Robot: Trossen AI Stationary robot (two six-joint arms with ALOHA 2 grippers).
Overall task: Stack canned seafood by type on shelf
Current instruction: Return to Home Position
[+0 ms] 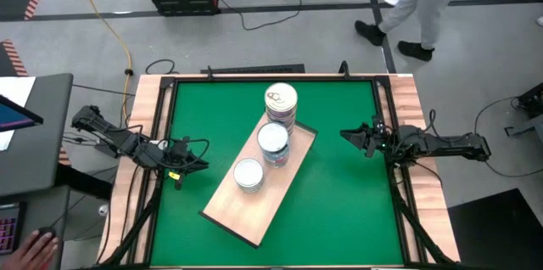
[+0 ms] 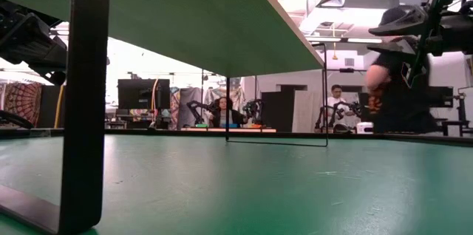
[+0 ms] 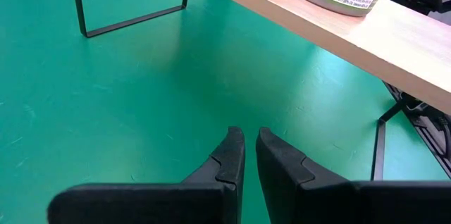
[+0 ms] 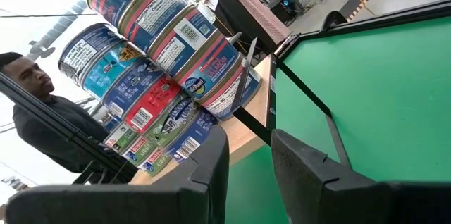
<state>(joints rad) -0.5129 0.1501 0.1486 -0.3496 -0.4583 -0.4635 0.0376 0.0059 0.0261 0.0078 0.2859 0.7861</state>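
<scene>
Now both pincers are empty: left pincer [image 3: 250, 134] nearly closed, right pincer [image 4: 250, 136] slightly parted.

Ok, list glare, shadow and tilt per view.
High view: the tin lids glare white. Low view: the bright room backlights the shelf's dark leg. Left wrist view: the shelf casts a soft shadow on the green table. Right wrist view: tilted, so the tin stacks lean.

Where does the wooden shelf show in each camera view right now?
High view: the shelf lies diagonally on the green table, cans on it.
Low view: its underside fills the upper part.
Left wrist view: its tan edge runs ahead, above the table.
Right wrist view: beneath the stacked cans.
Shared landmark: the green table.
</scene>
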